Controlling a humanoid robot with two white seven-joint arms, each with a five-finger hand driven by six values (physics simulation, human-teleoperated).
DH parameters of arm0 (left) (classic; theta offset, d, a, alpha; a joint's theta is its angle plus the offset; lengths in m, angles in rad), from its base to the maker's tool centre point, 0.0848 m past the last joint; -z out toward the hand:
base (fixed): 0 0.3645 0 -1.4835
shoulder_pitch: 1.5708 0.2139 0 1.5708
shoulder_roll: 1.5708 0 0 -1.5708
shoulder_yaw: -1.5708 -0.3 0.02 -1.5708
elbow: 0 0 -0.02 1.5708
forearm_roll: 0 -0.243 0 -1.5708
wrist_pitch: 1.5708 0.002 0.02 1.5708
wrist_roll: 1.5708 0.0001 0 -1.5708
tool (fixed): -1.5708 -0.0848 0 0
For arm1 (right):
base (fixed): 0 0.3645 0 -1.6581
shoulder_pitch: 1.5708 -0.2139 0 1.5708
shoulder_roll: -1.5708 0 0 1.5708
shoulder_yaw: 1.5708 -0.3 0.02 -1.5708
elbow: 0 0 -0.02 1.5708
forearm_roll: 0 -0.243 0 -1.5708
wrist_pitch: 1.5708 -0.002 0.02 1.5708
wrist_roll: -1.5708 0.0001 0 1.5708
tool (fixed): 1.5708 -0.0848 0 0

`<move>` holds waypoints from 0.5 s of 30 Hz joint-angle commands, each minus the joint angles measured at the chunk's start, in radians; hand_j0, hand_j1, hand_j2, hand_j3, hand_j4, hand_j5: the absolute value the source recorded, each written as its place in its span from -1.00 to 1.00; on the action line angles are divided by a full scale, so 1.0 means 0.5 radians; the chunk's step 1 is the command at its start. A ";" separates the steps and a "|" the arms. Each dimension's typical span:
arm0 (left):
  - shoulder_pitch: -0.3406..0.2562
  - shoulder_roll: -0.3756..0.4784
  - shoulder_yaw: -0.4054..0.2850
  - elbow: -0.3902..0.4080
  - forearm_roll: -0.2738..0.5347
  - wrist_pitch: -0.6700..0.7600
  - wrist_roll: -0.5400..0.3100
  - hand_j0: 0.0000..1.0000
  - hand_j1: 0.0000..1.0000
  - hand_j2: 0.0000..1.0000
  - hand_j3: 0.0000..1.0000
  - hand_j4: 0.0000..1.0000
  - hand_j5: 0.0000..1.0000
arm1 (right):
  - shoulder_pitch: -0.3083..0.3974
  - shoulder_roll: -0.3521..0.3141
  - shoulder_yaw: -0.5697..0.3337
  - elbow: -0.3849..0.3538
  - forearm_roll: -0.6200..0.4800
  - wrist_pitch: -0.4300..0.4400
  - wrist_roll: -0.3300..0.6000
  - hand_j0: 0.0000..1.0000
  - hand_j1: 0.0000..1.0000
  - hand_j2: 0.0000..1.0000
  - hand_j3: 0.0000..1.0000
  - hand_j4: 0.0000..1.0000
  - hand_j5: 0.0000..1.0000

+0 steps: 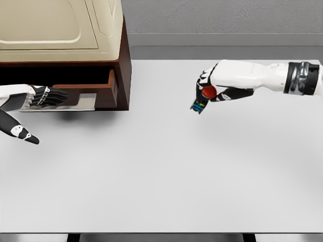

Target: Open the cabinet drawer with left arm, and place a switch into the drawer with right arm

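Note:
A brown wooden cabinet (pixel 123 60) stands at the back left of the table, with a cream appliance on top. Its drawer (pixel 103 88) is pulled out, showing a dark inside. My left hand (pixel 48 97) reaches in at the drawer's front from the left, fingers extended and holding nothing. My right hand (pixel 204 93) hovers above the table right of the cabinet, fingers curled around a small switch (pixel 208 93) with a red button and blue-green parts below. The switch is lifted off the table, well to the right of the drawer.
The white table (pixel 161 171) stretches across the view, its front edge near the bottom. The cream appliance (pixel 60 25) sits on the cabinet. A grey wall runs behind.

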 commanded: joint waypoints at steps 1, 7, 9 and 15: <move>-0.001 0.020 -0.029 0.002 -0.099 0.003 -0.006 1.00 1.00 1.00 1.00 1.00 1.00 | 0.000 0.034 0.026 0.004 -0.015 0.012 0.000 -0.13 -0.13 -0.13 -0.13 -0.13 -0.13; 0.027 0.020 -0.029 0.002 -0.096 0.003 -0.006 1.00 1.00 1.00 1.00 1.00 1.00 | -0.037 0.089 0.035 0.016 -0.021 0.012 0.000 -0.13 -0.13 -0.13 -0.13 -0.13 -0.13; 0.024 0.017 -0.026 0.002 -0.096 0.003 -0.006 1.00 1.00 1.00 1.00 1.00 1.00 | -0.046 0.111 0.039 0.028 -0.021 0.015 0.000 -0.13 -0.13 -0.13 -0.13 -0.13 -0.13; 0.027 0.014 -0.029 -0.001 -0.063 -0.003 -0.006 1.00 1.00 1.00 1.00 1.00 1.00 | -0.126 0.193 0.115 0.120 -0.021 0.018 0.000 -0.13 -0.13 -0.13 -0.13 -0.13 -0.13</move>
